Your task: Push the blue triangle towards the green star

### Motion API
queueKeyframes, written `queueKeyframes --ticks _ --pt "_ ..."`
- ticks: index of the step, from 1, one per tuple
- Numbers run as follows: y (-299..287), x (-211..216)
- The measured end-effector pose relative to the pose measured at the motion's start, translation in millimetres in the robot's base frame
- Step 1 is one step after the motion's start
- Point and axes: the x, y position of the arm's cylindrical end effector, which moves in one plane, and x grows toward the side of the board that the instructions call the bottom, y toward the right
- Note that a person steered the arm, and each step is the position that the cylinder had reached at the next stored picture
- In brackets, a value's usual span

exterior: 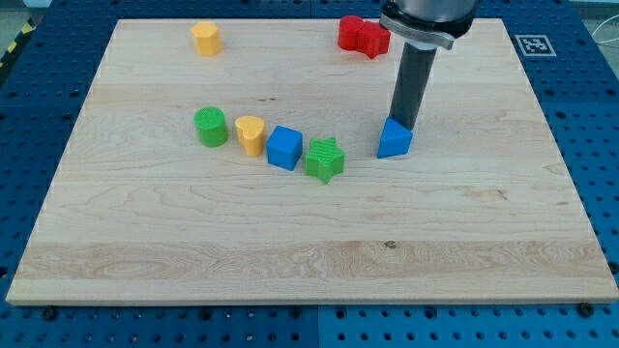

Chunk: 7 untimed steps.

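Your rod carries no claw, so there is nothing to stand wide, narrow or holding; it ends in my tip, which sits right behind the blue triangle, on its upper side in the view and a touch to the view's right. The tip looks to be touching or just shy of the block's back edge; you cannot tell which from this angle.

The blue triangle lies a little to the right of the board's centre. To its left, near but apart from it, you see the green star, slightly lower in the view. Bare wood shows between the two.

The star is the right-hand end of a curved row. Just beside it on the left sits a blue cube, close enough that they seem to touch. Left of that comes a yellow heart-shaped block, touching or nearly touching the cube, and then a green cylinder, just beside the heart.

Farther out, near the view's top, a red block of irregular shape rests just left of the rod's housing, and a yellow block, roughly cylindrical or many-sided, stands well apart toward the top left.

All of it rests on the wooden board, which lies on a blue perforated table.
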Motion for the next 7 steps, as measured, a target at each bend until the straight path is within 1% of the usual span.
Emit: queueKeyframes --ticks 1,2,3,4,5,6,7 --pt "-0.8 1.2" --pt "18.4 -1.3" --pt "16.4 19.1" --pt "4.4 34.2" --pt "-30.0 32.2" --pt "-40.6 26.3" --pt "-35.5 22.1"
